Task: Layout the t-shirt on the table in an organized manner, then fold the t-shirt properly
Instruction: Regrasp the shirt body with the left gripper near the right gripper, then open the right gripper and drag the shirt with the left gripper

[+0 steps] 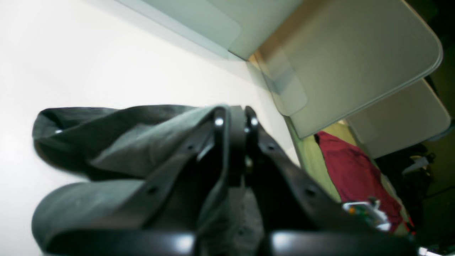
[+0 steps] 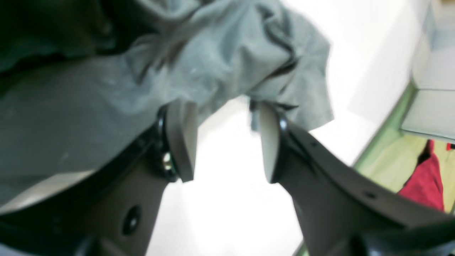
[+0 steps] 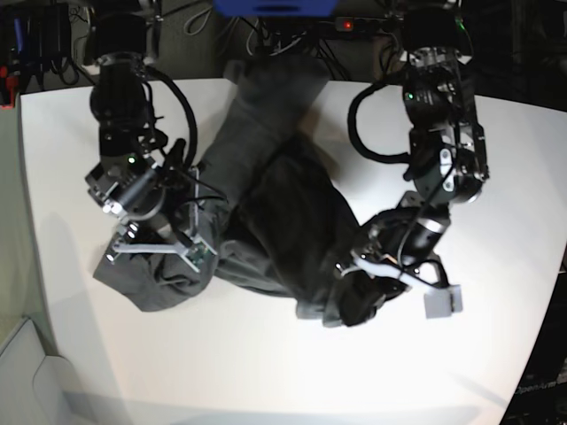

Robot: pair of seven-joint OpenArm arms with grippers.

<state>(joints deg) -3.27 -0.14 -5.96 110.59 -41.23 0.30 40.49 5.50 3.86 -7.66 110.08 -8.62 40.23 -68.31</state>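
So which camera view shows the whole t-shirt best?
The base view: there the t-shirt lies crumpled across the table, seen nearly whole between both arms. The left wrist view shows only folds at the shut left gripper. The right wrist view shows a blurred bunch above the open right gripper.

My base camera looks steeply down on the whole table (image 3: 496, 159) from overhead. Each wrist camera sits just behind my fingers, looking along them, very near and blurred. All three views share the t-shirt (image 3: 275, 221) and the white tabletop under it.
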